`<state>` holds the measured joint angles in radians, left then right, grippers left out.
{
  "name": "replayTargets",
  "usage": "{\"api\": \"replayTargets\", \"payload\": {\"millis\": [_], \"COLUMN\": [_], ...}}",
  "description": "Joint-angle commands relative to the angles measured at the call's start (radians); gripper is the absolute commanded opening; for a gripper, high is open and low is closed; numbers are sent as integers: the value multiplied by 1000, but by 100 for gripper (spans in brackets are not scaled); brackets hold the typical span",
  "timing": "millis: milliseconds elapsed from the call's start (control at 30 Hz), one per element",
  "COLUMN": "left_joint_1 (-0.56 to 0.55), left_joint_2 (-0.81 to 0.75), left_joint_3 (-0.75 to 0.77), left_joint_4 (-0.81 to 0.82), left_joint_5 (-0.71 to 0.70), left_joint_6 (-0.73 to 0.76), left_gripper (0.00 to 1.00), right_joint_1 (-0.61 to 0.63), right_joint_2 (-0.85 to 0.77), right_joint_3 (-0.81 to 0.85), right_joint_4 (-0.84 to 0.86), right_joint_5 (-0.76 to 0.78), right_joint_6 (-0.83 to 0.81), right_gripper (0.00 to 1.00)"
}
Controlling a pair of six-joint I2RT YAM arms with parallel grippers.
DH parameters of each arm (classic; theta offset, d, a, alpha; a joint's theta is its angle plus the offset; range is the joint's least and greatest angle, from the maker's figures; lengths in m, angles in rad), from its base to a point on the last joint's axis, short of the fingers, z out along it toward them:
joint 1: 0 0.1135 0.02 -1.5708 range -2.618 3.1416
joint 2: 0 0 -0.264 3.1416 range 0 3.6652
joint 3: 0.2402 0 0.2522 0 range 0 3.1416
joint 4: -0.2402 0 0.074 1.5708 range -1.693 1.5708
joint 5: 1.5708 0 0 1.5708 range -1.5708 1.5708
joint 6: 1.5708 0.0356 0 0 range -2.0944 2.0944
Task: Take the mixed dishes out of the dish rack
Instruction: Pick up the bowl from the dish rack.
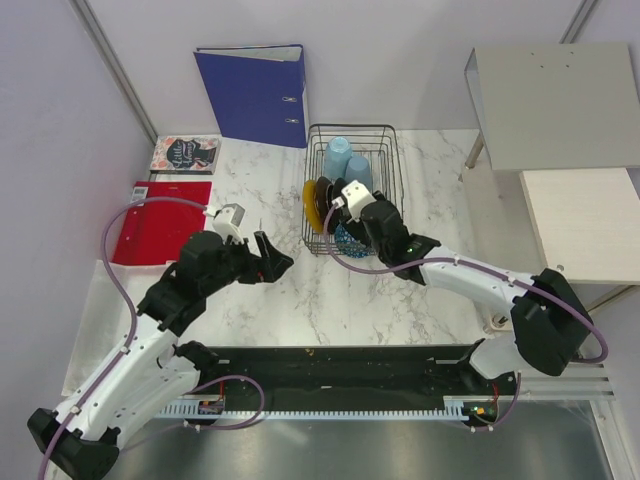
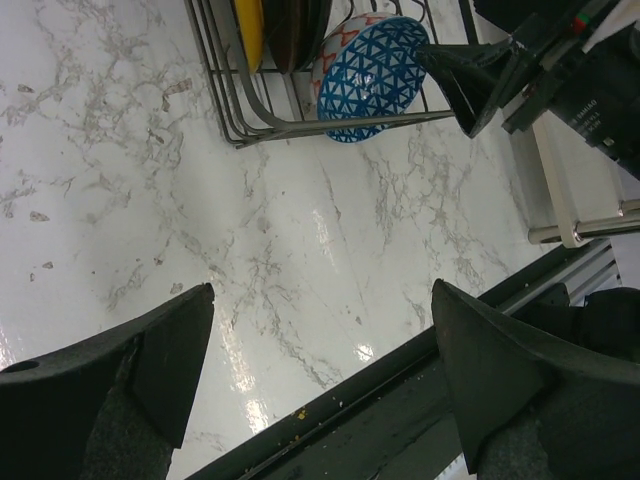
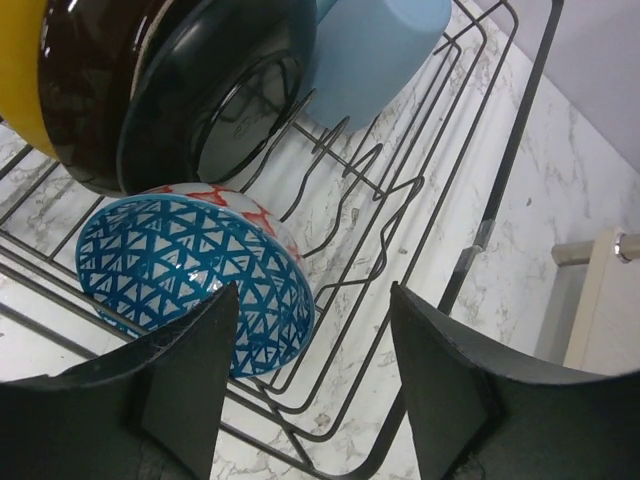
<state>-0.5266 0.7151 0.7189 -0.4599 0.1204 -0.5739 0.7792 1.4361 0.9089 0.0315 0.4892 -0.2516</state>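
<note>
The black wire dish rack (image 1: 390, 180) stands at the table's far middle. It holds two pale blue cups (image 1: 347, 160), a yellow plate (image 1: 312, 205) and a dark reddish plate (image 1: 326, 198) on edge, and a blue patterned bowl (image 1: 350, 241) at its near end. My right gripper (image 1: 358, 222) is open over the rack's near end, over the bowl (image 3: 190, 270), with the bowl's edge between its fingers (image 3: 440, 380). My left gripper (image 1: 275, 255) is open and empty over bare marble, left of the rack (image 2: 240, 110); the bowl (image 2: 370, 75) shows there too.
A blue ring binder (image 1: 255, 95) stands behind the rack. A red folder (image 1: 160, 220) and a dark book (image 1: 185, 152) lie at the left. A grey cabinet (image 1: 555, 95) is at the right. A black rail (image 1: 340, 370) runs along the near edge.
</note>
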Motion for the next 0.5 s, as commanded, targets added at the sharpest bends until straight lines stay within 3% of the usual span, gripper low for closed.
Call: {"api": "replayTargets", "payload": {"millis": [0, 467], "left_joint_1": [4, 4], "left_joint_2": [-34, -43], "left_joint_3": [-10, -26], "left_joint_4": [47, 47], "left_joint_5": [35, 38], "left_joint_6": [58, 48], "left_gripper": [96, 96], "right_joint_1": [-60, -89], "right_joint_2": [7, 30], "right_joint_3": [62, 99], "right_joint_4": [56, 7], "right_joint_5": [-123, -254], "right_joint_6": [3, 40], "right_gripper": [67, 62]}}
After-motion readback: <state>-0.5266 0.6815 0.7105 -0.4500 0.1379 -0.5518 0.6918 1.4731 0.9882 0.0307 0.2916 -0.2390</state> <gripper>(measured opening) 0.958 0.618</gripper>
